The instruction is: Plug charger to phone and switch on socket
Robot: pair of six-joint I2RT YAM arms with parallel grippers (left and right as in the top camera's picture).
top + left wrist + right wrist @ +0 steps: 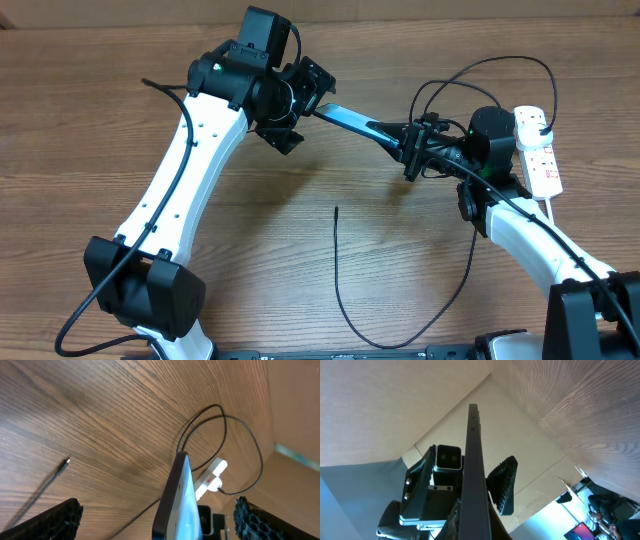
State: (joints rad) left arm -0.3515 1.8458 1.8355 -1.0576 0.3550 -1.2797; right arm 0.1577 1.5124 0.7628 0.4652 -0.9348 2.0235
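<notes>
Phone [350, 121] is up in the air, long way going left-right betw. both arms. R gripper [412, 150] pinches its right end tight. L gripper [303, 108], arm bent over, gapes wide round the other end, not touching. Charger [336, 245] lies on table [250, 230] below.

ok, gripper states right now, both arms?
Left gripper: open, fingers wide either side of the phone, not touching it.
Right gripper: closed, holding the phone off the table.

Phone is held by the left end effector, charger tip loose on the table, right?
No, the right end effector holds the phone, as the overhead view shows; the left end effector is open. The charger tip is loose on the table.
</notes>
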